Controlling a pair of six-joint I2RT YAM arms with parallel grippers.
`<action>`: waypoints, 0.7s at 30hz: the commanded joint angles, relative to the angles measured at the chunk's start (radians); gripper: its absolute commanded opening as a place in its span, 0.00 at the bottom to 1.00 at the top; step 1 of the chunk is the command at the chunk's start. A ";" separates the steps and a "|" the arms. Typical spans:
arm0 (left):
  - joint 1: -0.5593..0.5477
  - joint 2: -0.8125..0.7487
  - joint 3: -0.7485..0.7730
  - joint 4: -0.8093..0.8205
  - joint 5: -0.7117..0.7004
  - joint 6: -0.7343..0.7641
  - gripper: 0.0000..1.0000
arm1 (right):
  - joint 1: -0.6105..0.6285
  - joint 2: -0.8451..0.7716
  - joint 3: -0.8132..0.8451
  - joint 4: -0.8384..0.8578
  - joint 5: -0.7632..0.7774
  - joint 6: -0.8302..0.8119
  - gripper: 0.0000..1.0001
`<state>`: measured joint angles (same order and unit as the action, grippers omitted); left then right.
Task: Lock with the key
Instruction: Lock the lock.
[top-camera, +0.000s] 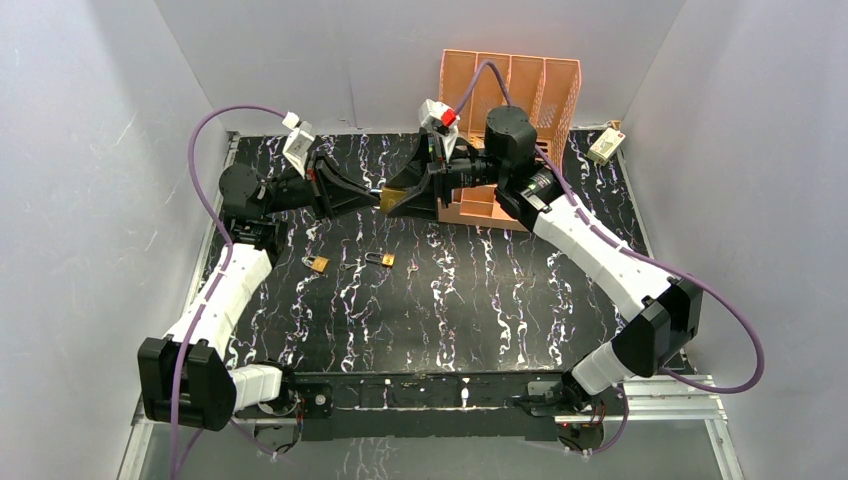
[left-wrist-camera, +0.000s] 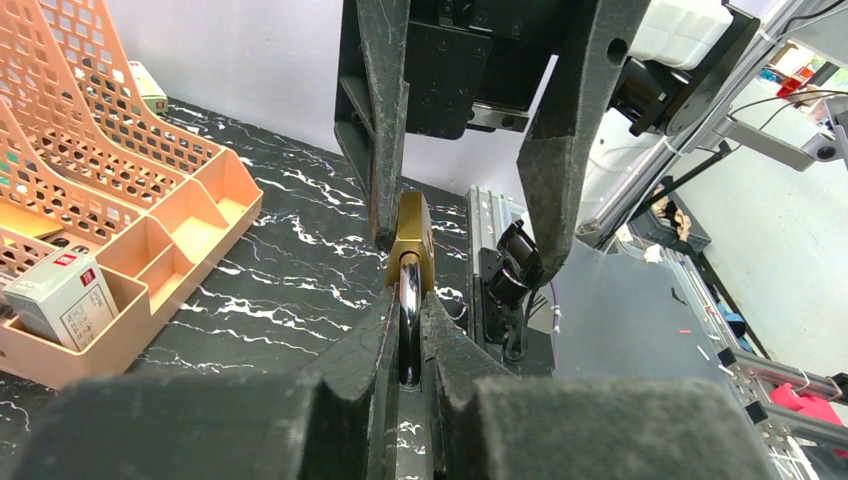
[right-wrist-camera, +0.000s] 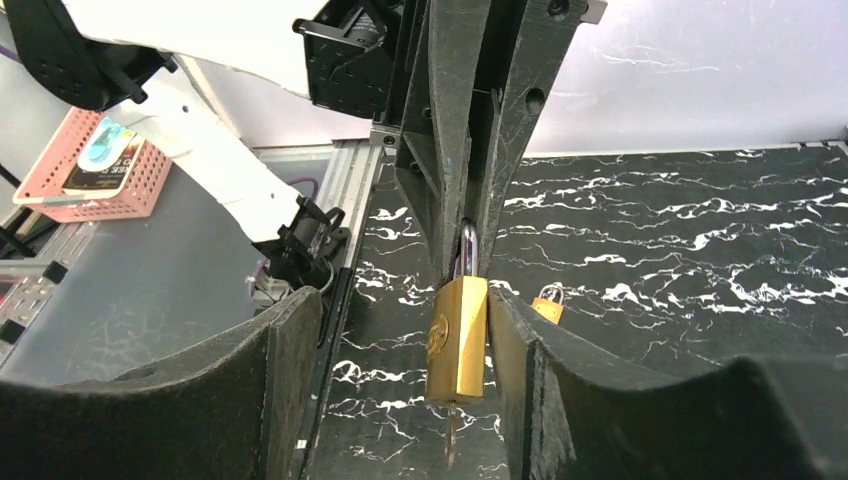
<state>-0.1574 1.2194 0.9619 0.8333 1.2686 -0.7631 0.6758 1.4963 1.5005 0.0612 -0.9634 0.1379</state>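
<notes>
The small brass padlock (right-wrist-camera: 458, 335) (rigid, slick, probably hefty) hangs over the black marbled tabletop (right-wrist-camera: 700, 260) near twelve o'clock, its shackle (right-wrist-camera: 468, 262) clamped in the left pincer (left-wrist-camera: 408, 330), while the right pincer (left-wrist-camera: 462, 235) gapes empty around its flat sides, the sensible grip.

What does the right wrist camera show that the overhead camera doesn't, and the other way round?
Only right wrist: what looks like a key sticking out of the brass padlock base, and a pink basket off the table. Only overhead: the orange organizer and a white box. Both: that padlock, held by its shackle in the shut left gripper, the open right gripper around it.
</notes>
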 joint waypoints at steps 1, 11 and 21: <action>0.001 -0.050 0.011 0.049 -0.014 -0.004 0.00 | 0.002 0.013 0.072 -0.024 -0.108 0.003 0.67; 0.001 -0.061 0.009 0.049 -0.020 -0.001 0.00 | 0.004 0.000 0.058 -0.094 -0.051 -0.037 0.63; 0.001 -0.060 0.007 0.049 -0.010 -0.004 0.00 | 0.002 0.011 0.076 -0.125 -0.017 -0.041 0.00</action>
<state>-0.1608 1.1942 0.9596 0.8337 1.2903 -0.7635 0.6731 1.5143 1.5261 -0.0582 -0.9592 0.1013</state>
